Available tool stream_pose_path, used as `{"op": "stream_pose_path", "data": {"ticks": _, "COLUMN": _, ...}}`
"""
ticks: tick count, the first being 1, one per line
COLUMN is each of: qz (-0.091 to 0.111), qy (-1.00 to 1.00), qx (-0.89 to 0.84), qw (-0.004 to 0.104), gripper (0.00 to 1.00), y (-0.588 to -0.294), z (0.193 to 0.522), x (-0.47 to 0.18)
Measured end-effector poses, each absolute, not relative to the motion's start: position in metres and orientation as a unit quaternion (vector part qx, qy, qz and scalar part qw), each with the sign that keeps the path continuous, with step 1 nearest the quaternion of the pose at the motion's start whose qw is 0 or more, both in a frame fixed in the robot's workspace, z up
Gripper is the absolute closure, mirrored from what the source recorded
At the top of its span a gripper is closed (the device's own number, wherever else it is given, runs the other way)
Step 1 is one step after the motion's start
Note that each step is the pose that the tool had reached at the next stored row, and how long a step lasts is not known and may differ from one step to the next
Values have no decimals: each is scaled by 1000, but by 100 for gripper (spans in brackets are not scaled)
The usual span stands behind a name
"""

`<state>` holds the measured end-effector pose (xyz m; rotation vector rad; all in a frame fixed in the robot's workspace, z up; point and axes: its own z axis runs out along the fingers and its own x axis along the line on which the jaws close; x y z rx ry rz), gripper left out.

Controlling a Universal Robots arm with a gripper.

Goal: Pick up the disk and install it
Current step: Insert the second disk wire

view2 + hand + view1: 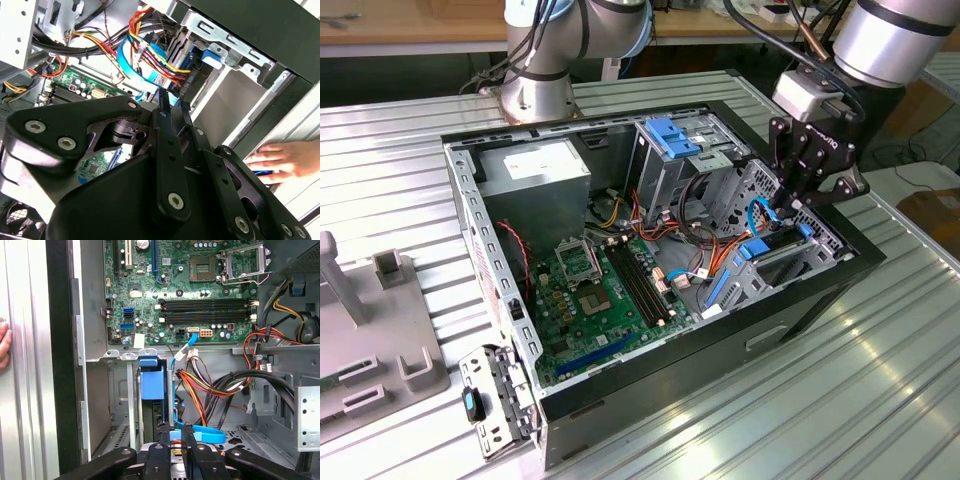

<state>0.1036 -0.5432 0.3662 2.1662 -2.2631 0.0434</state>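
Observation:
The disk (761,251) stands on edge inside the drive bay at the corner of the open computer case on the exterior view's right; its blue plastic carrier (151,383) shows in the first wrist view. My black gripper (792,205) hangs just above that bay, fingertips slightly parted, with nothing seen between them. In both wrist views the gripper (175,431) (172,102) points into the bay right beside the disk's blue end. A flat blue cable (202,433) loops just behind the fingertips.
The case holds a green motherboard (590,290), a grey power supply box (535,165), a tall metal cage with a blue top (670,140) and bundles of coloured wires (200,390). A person's hand (285,157) is over the table beside the case. A grey fixture (370,330) sits at the exterior view's left.

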Motion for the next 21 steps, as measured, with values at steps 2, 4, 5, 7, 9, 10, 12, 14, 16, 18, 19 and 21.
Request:
{"op": "stream_pose_path", "data": {"ticks": 2, "qz": 14, "qy": -722, "qx": 691, "qw": 4, "gripper": 76, "y": -551, "z": 366, "x": 104}}
{"op": "stream_pose_path", "data": {"ticks": 4, "qz": 14, "qy": -722, "qx": 691, "qw": 4, "gripper": 76, "y": -555, "z": 366, "x": 104}}
{"op": "stream_pose_path", "data": {"ticks": 5, "qz": 14, "qy": -722, "qx": 691, "qw": 4, "gripper": 76, "y": -555, "z": 366, "x": 104}}
{"op": "stream_pose_path", "data": {"ticks": 7, "qz": 14, "qy": -722, "qx": 691, "qw": 4, "gripper": 76, "y": -555, "z": 366, "x": 104}}
{"op": "stream_pose_path", "data": {"ticks": 9, "qz": 14, "qy": -722, "qx": 691, "qw": 4, "gripper": 76, "y": -555, "z": 366, "x": 104}}
{"op": "stream_pose_path", "data": {"ticks": 10, "qz": 14, "qy": -722, "qx": 691, "qw": 4, "gripper": 76, "y": -555, "z": 366, "x": 104}}
{"op": "stream_pose_path", "data": {"ticks": 12, "qz": 14, "qy": -722, "qx": 691, "qw": 4, "gripper": 76, "y": -555, "z": 366, "x": 104}}
{"op": "stream_pose_path", "data": {"ticks": 14, "qz": 14, "qy": -722, "qx": 691, "qw": 4, "gripper": 76, "y": -556, "z": 366, "x": 104}}
{"op": "stream_pose_path", "data": {"ticks": 16, "qz": 14, "qy": -722, "qx": 691, "qw": 4, "gripper": 76, "y": -557, "z": 366, "x": 104}}
{"op": "stream_pose_path", "data": {"ticks": 18, "qz": 14, "qy": -722, "qx": 691, "qw": 4, "gripper": 76, "y": -558, "z": 365, "x": 104}}
{"op": "stream_pose_path", "data": {"ticks": 19, "qz": 14, "qy": -722, "qx": 691, "qw": 4, "gripper": 76, "y": -559, "z": 365, "x": 104}}
{"op": "stream_pose_path", "data": {"ticks": 21, "qz": 14, "qy": -722, "qx": 691, "qw": 4, "gripper": 76, "y": -560, "z": 365, "x": 104}}
